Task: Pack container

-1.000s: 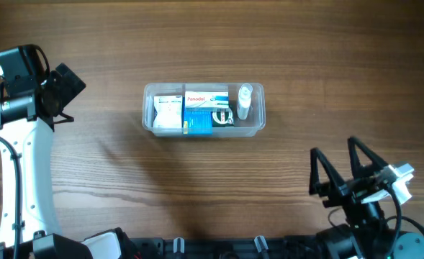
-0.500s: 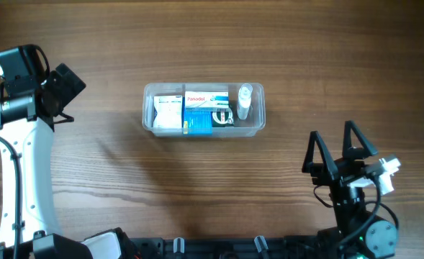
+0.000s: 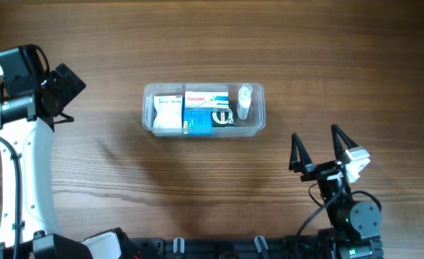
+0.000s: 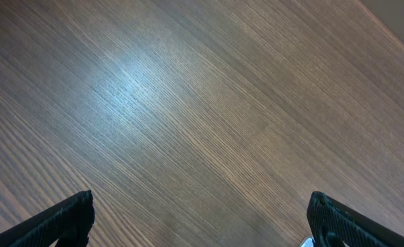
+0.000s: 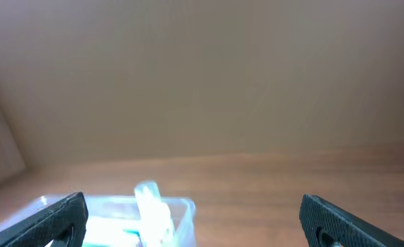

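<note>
The clear plastic container (image 3: 149, 122) sits mid-table in the overhead view. It holds a white box (image 3: 168, 111), a blue-and-white Panadol box (image 3: 199, 108), a black item and a small clear bottle (image 3: 245, 101). The container also shows blurred in the right wrist view (image 5: 177, 206) with the bottle (image 5: 150, 206) standing up in it. My right gripper (image 3: 318, 150) is open and empty, near the front edge, right of and nearer than the container. My left gripper (image 3: 66, 90) is far left, apart from the container; its wrist view shows open fingers (image 4: 202, 219) over bare wood.
The wooden table (image 3: 305, 57) fills the view. The left arm's white link (image 3: 24, 173) runs along the left side. A plain wall stands beyond the table in the right wrist view (image 5: 202, 82).
My right gripper has moved left and swung toward the container. The left arm and the container have not moved.
</note>
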